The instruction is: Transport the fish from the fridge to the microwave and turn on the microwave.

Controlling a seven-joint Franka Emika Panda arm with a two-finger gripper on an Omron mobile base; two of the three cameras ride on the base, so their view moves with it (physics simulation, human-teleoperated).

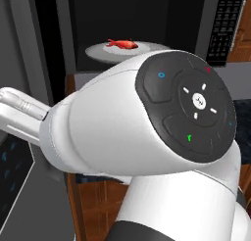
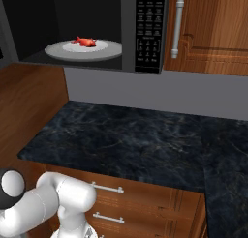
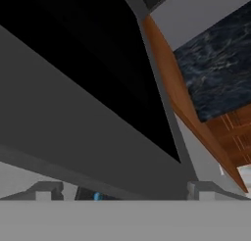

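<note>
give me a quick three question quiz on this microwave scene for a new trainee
1. True or false: the fish lies on the turntable inside the microwave.
2. Is the keypad on the left or right side of the microwave in the right base view?
3. Multiple choice: what does the hand view show between the tips of the tool? A) the fish B) nothing held C) a cup

Key: 1 true; 2 right; 3 B, the tips stand apart with nothing between them.
</note>
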